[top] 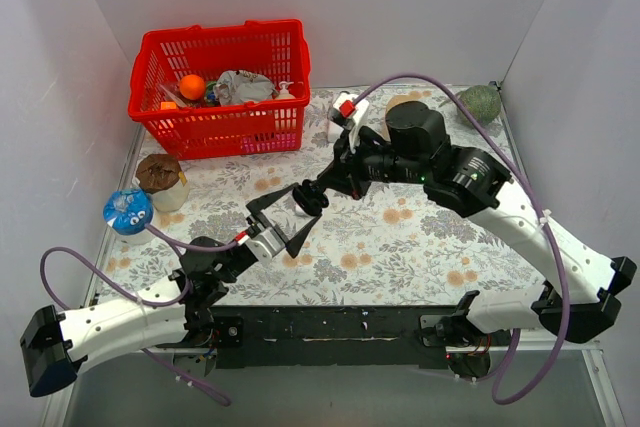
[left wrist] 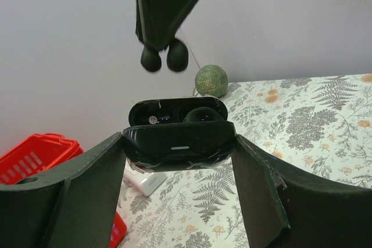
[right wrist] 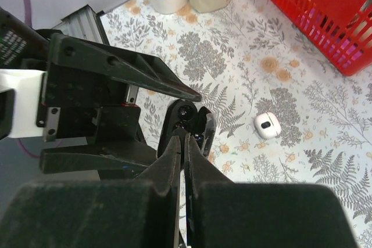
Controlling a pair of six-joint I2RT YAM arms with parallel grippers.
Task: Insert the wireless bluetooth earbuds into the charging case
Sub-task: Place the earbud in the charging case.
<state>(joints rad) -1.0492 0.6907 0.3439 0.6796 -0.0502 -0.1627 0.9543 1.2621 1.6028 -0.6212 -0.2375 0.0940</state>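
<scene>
Holding the lid-up black charging case (left wrist: 179,135) off the table (top: 420,237) mid-scene, left gripper (left wrist: 178,150) jaws clamped against its two sides. Pinching one black earbud (left wrist: 152,59) at the tips of right gripper (right wrist: 186,139) jaws, nearly closed, just above the case's wells, not touching. Noted a white case (right wrist: 267,125) lying on the table farther back.

Floral table (top: 400,247) bears red basket (top: 200,132), green ball (top: 480,101), white case (right wrist: 267,125).
</scene>
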